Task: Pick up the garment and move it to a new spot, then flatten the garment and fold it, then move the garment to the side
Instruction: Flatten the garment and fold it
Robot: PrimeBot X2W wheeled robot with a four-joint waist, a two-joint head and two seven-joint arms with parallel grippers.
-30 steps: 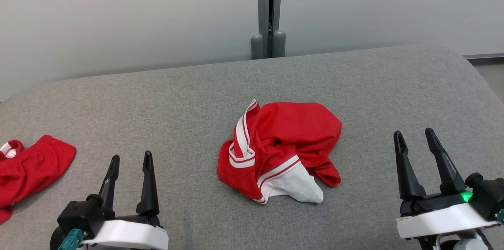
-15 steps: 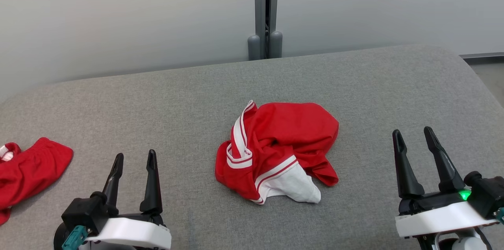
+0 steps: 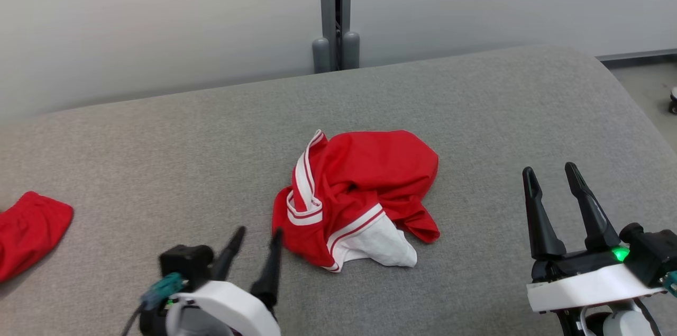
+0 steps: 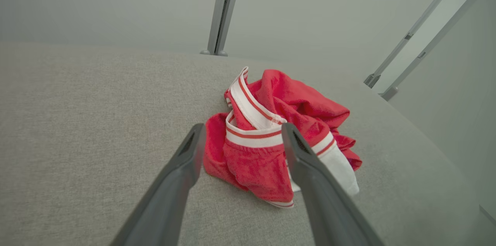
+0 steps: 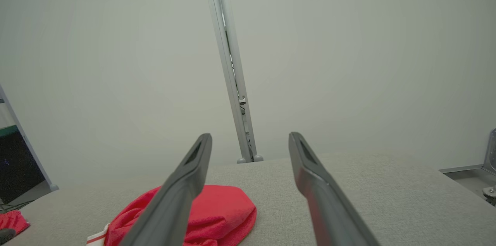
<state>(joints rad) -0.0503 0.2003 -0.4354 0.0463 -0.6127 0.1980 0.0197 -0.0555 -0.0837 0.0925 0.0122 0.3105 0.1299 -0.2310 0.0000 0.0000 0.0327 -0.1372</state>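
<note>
Head view: the garment, red with white red-striped bands and a white panel, lies crumpled in a heap at the middle of the frame on the grey table. The left tool, at lower centre-left, points at the heap's lower-left edge with its fingers apart, just beside the cloth and gripping nothing. The right tool, at lower right, is likewise spread and empty, well apart from the garment. I judge the task barely begun: the first pick-up is not yet made, and moving, flattening, folding and setting aside all remain. Another red cloth lies at the left edge. No brand, label or writing can be read anywhere.
</note>
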